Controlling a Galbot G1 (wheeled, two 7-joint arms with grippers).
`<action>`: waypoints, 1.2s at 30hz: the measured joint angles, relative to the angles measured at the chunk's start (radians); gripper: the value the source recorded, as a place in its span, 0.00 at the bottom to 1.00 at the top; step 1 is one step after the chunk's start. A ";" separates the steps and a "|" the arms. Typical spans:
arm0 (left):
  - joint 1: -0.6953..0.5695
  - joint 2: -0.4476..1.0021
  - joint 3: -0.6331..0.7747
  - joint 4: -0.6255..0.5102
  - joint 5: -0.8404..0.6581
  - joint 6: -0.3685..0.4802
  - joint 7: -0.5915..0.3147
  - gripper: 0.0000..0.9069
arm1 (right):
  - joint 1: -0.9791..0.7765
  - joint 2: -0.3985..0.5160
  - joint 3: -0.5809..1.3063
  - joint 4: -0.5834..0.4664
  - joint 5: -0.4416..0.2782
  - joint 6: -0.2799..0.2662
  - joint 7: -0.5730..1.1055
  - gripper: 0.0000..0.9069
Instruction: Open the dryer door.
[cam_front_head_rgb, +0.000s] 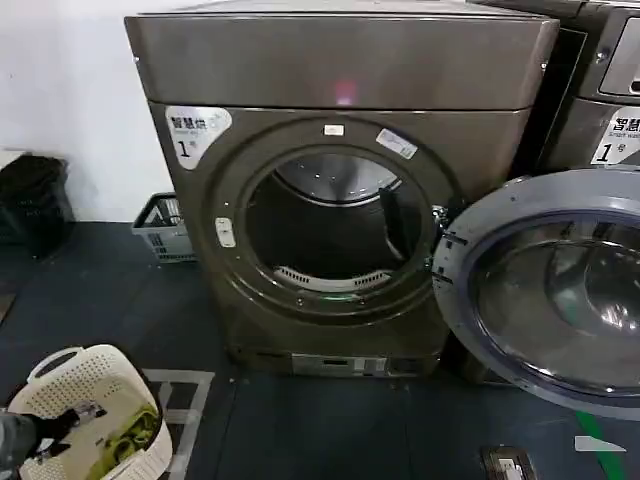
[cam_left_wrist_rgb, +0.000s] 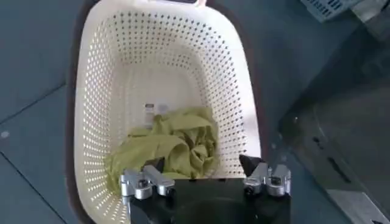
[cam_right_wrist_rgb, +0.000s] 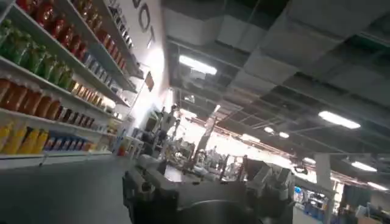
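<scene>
- The dryer door (cam_front_head_rgb: 545, 290) is swung fully out to the right of the dryer (cam_front_head_rgb: 340, 190), its grey inner face toward the camera and the drum opening (cam_front_head_rgb: 335, 225) bare
- Judged from this, the opening is done; nothing seems left but to clear the arms
- The left tool (cam_left_wrist_rgb: 206, 181) hangs over the white laundry basket (cam_left_wrist_rgb: 97, 91) on the floor, fingers spread wide, gripping nothing; green cloth (cam_left_wrist_rgb: 173, 146) lies below
- The right tool (cam_right_wrist_rgb: 207, 201) points roughly level, tilted slightly upward; it is open
</scene>
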 joint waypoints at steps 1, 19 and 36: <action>0.000 0.000 0.000 0.003 -0.004 0.000 0.000 1.00 | 0.000 0.000 0.001 -0.001 0.000 0.002 0.000 1.00; 0.003 0.000 -0.001 0.020 -0.015 0.000 -0.002 1.00 | 0.000 0.002 0.005 -0.011 0.005 0.022 -0.003 1.00; 0.005 -0.001 0.001 0.029 -0.027 0.000 -0.006 1.00 | 0.000 0.003 0.008 -0.015 0.004 0.033 -0.003 1.00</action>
